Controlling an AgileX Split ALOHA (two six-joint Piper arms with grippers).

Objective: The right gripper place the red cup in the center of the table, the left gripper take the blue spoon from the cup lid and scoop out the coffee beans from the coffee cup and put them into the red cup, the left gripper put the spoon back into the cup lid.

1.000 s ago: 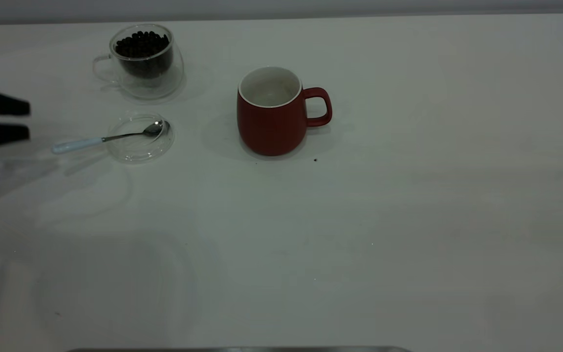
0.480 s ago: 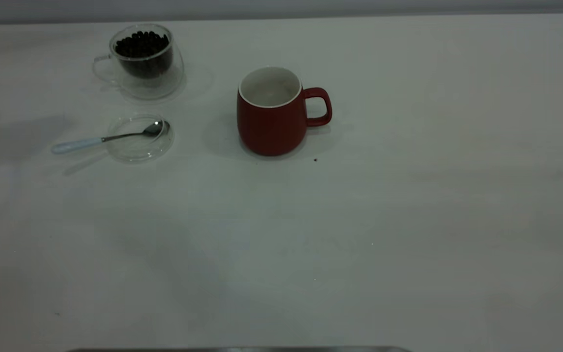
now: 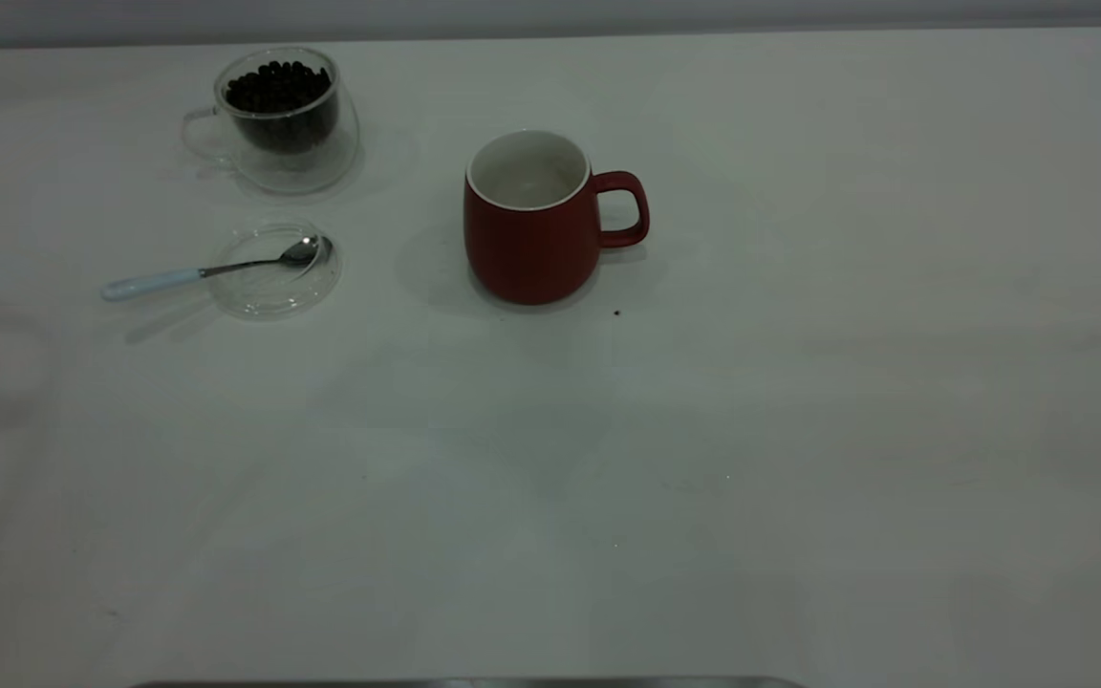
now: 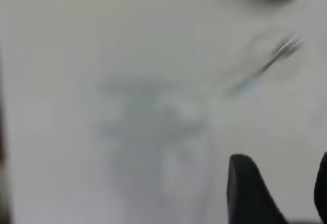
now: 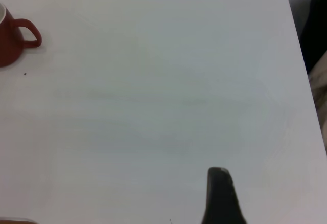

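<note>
Spoon (image 4: 265, 68) blurred; left tool (image 4: 278, 193) cropped, parted.

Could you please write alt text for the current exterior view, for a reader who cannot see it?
A red cup stands upright near the middle of a white table, handle pointing right. To its left, a blue-handled spoon rests with its bowl in a clear cup lid, behind which stands a glass coffee cup of coffee beans. Neither arm appears.
</note>
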